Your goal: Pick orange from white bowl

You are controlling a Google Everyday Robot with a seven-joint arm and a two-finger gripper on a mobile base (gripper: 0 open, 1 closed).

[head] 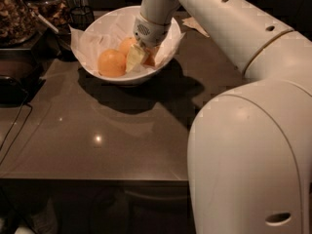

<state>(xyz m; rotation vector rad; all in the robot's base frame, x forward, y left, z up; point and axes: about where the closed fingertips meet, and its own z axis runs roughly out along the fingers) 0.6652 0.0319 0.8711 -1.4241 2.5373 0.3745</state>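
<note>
The white bowl (97, 74), lined with crinkled white paper, stands at the back of the dark counter. One orange (111, 63) lies in its left part. A second orange (126, 45) lies behind it, and an orange patch (151, 58) shows under the wrist. My gripper (137, 57) reaches down into the bowl from the right. Its tip is right beside the front orange and in front of the second one. The wrist hides part of the bowl's inside.
Jars and trays of snacks (19, 13) stand at the back left, with a dark wire holder (80, 16) next to the bowl. A cable (14, 126) runs along the counter's left edge. My arm's large white body (253, 145) fills the right foreground.
</note>
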